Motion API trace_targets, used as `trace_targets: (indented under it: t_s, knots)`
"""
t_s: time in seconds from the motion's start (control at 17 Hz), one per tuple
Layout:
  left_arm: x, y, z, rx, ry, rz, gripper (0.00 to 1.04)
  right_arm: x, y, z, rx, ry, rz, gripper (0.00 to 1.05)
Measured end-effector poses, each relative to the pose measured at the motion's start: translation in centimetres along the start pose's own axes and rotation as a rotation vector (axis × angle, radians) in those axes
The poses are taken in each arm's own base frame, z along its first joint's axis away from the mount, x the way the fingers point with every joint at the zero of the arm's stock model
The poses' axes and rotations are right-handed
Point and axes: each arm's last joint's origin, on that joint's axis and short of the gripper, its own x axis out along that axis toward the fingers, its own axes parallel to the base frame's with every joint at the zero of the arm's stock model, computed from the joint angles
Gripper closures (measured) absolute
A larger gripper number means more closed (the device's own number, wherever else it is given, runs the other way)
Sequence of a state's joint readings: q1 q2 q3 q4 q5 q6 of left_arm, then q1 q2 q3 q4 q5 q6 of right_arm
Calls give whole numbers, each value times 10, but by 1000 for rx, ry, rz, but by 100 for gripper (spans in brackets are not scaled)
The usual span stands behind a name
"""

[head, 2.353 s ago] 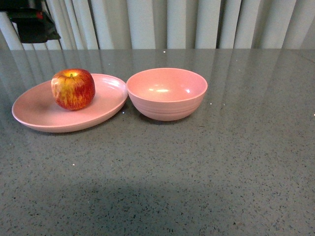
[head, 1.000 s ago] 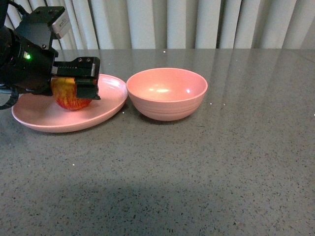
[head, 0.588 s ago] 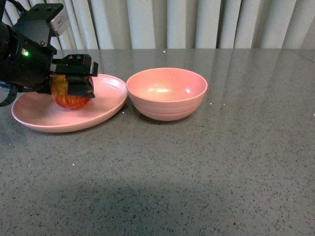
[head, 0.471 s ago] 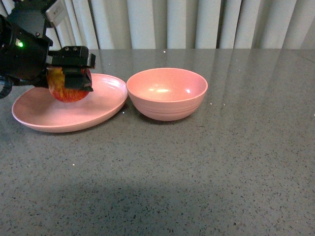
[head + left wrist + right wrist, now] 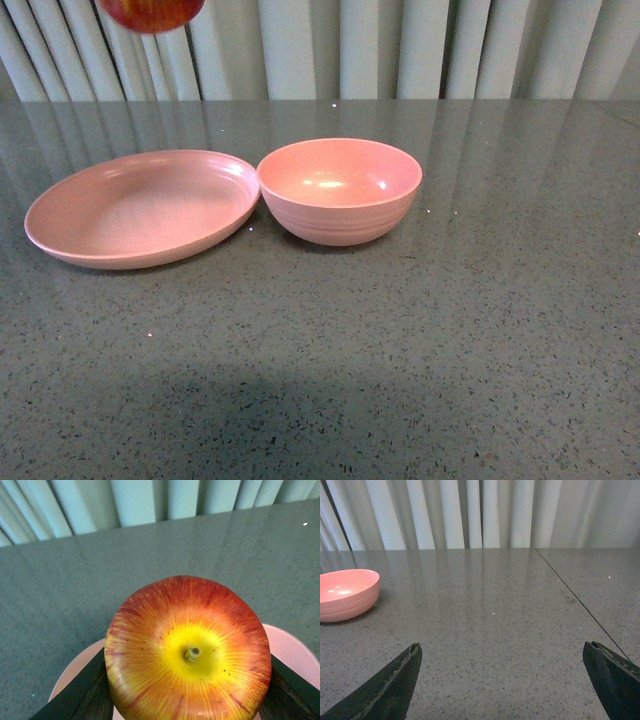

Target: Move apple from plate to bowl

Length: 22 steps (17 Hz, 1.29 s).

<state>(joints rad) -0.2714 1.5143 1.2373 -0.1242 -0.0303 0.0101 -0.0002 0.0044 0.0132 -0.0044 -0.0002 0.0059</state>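
Left pincer (image 5: pixel 187 702) around stem-up apple (image 5: pixel 187 650)

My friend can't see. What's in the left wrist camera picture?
A shiny red and yellow apple fills the picture, gripped between the dark fingers of the left claw, stem towards the camera. Under it peeks the pink plate, on a grey table with pale curtains behind.

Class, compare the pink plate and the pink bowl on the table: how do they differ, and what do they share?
The plate is wide and shallow; the bowl is narrower and deep. The bowl's rim stands higher than the plate's. The bowl's outside shows faint horizontal ridges; the plate's outside looks plain. Both are pink, upright and empty, side by side on the grey table.
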Motion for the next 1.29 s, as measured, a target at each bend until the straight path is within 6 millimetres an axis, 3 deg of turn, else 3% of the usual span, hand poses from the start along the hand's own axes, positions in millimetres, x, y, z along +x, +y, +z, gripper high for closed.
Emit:
trace_targets:
  t_s: [0.06, 0.24, 0.71, 1.29]
  knots:
    - [-10, -17, 13, 20, -39, -43, 36, 0, 0, 0, 0, 0, 0, 7]
    - [-10, -38, 14, 47, -36, -97, 36, 0, 0, 0, 0, 0, 0, 7]
    - [27, -83, -12, 82, 60, -184, 37, 0, 0, 0, 0, 0, 0, 7]
    - [65, -96, -42, 65, 131, -174, 37, 0, 0, 0, 0, 0, 0, 7]
